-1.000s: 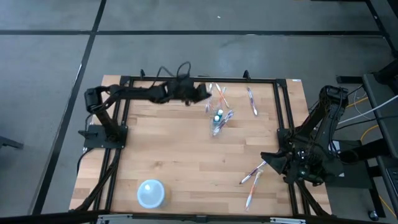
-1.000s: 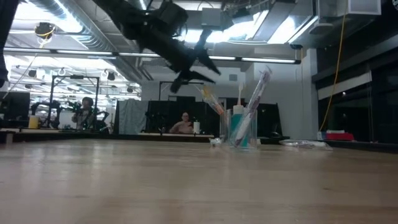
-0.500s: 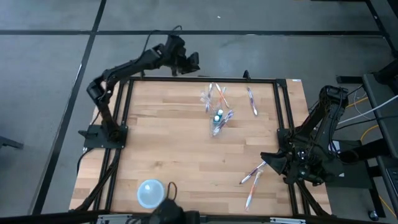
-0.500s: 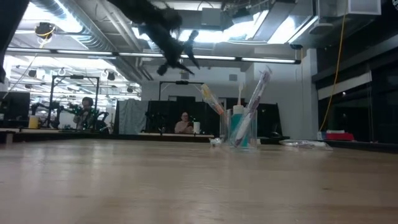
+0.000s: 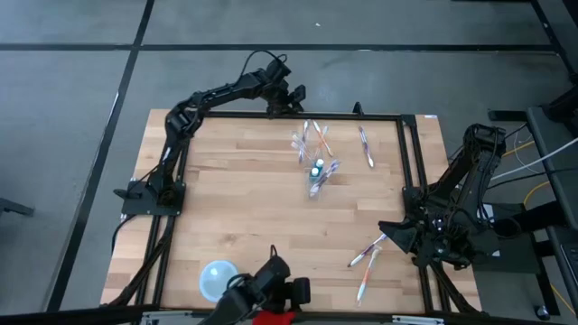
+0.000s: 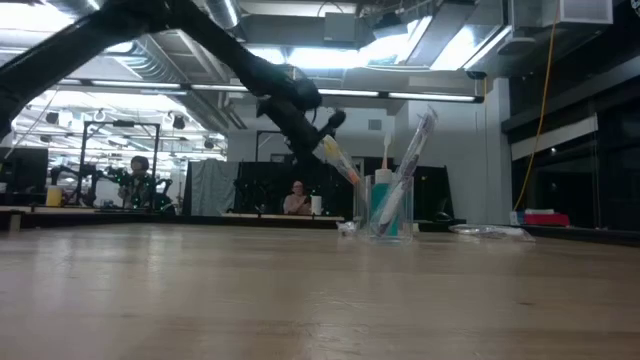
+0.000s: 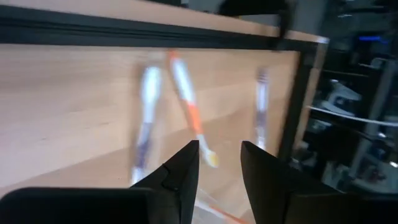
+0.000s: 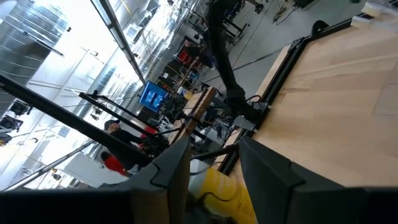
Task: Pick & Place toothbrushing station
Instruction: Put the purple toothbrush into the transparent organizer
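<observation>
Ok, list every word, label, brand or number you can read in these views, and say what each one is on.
No text can be read in any view.
Teal tube in the clear cup: any print is too small to read.
Toothbrushes: blurred, no readable marking.
Blue screen in the room behind: too small to read.

Both arms were matte black, jointed and slender, each with looping black cables and a boxy black base plate.
</observation>
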